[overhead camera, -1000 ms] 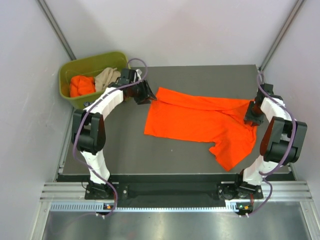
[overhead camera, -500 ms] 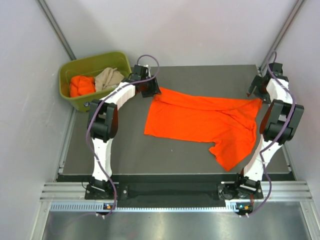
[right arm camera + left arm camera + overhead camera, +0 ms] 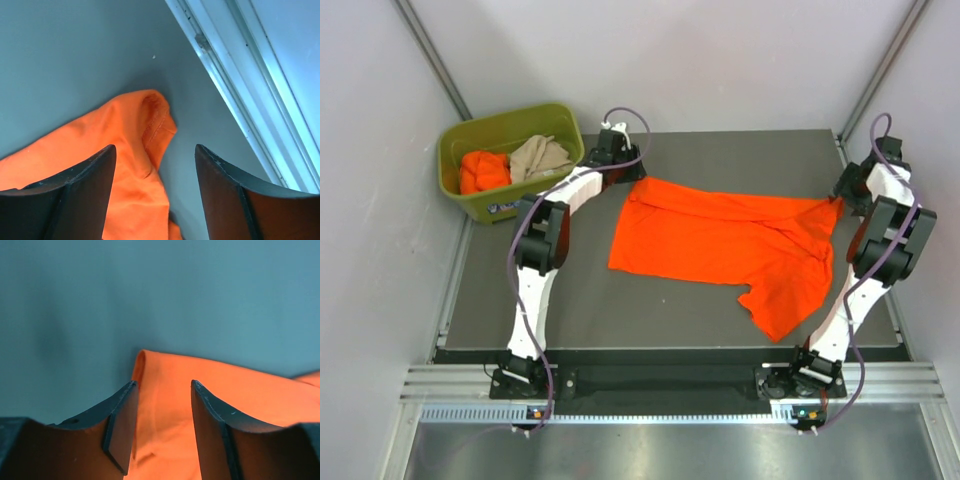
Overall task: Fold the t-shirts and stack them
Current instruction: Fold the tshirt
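Left claw (image 3: 163,385) above orange t-shirt (image 3: 720,240), grey table (image 3: 560,300), pale walls (image 3: 720,60)

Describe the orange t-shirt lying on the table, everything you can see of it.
The orange t-shirt is plain, soft-looking cloth, spread mostly flat but wrinkled on the dark table, lengthwise left to right, one flap pointing near right. Its far-left corner lies between the fingers of the open left gripper. Its far-right corner, curled, with a stitched hem, lies between those of the open right gripper. Neither grips it.
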`<action>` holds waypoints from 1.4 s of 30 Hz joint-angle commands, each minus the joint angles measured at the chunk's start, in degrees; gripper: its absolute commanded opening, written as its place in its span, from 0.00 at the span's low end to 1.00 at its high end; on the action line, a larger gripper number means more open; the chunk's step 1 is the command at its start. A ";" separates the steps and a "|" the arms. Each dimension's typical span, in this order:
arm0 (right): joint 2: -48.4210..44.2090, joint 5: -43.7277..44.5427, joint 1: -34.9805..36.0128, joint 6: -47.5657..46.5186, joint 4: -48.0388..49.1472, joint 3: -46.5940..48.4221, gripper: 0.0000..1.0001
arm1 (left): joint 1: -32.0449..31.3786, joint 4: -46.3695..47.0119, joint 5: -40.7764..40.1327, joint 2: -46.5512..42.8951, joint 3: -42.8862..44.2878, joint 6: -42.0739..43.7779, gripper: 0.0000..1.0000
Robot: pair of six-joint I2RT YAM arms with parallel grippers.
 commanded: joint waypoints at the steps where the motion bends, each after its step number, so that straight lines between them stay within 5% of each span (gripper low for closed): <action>1: 0.56 -3.52 -0.75 -1.86 2.58 2.00 0.64 | -0.11 4.39 -2.04 2.27 2.73 2.30 0.52; 10: 2.40 -7.22 -1.80 -3.09 3.90 0.51 0.66 | -0.11 5.10 -0.90 5.52 3.62 1.86 0.55; 15: 5.22 -7.57 -1.89 -2.83 4.07 4.02 0.62 | 0.15 5.46 -0.63 7.11 4.49 1.25 0.46; 17: 6.54 -8.27 -1.89 -2.39 4.51 5.34 0.49 | 0.41 5.72 0.59 7.46 4.93 0.37 0.37; 18: 6.89 -9.14 -1.80 -2.21 4.60 5.95 0.43 | 0.50 5.80 1.12 7.55 5.02 0.28 0.16; 20: 7.95 -9.33 -1.72 -1.78 4.86 7.45 0.27 | 0.59 5.46 1.13 7.38 5.20 0.37 0.02; 25: 10.23 -12.40 -0.58 -0.98 6.70 11.40 0.00 | 0.59 3.61 -6.86 5.27 5.72 2.82 0.00; 30: 12.43 -12.58 1.18 -1.33 7.50 17.11 0.00 | 0.85 1.06 -19.41 4.21 8.53 4.67 0.00; 34: 15.33 -13.55 2.24 -1.42 6.63 21.33 0.00 | 1.03 0.62 -19.10 4.56 9.50 6.34 0.00; 36: 15.95 -13.20 2.24 -0.99 5.05 23.01 0.11 | 1.38 0.44 -16.20 5.00 9.94 6.35 0.01; 40: 14.63 -10.30 2.24 -0.37 1.97 23.54 0.30 | 1.03 0.01 -11.89 4.22 8.72 4.68 0.29; 42: 13.67 -8.81 2.24 -0.45 0.13 24.06 0.50 | 0.42 -0.52 -12.14 3.34 7.32 4.50 0.52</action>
